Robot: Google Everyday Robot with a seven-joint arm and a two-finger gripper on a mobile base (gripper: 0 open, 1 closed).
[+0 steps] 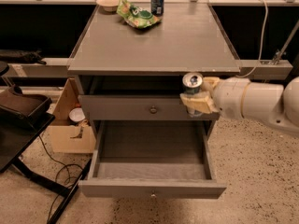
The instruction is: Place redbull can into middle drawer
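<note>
My gripper [194, 101] comes in from the right on a white arm and is shut on the redbull can [192, 82]. The can stands upright, and only its silver top and a strip of its body show above the tan fingers [201, 104]. I hold it in front of the closed upper drawer [140, 108], at that drawer's right end. It is above the right rear part of the middle drawer [152, 189], which is pulled fully open with nothing in it. The drawer's small knob shows on its front panel.
On the cabinet top [154, 45] at the back stand a wider blue soda can [157, 0], a green snack bag [138, 14] and a white bowl [110, 2]. A cardboard box [70, 129], a black stand [23, 111] and floor cables [56, 171] are on the left.
</note>
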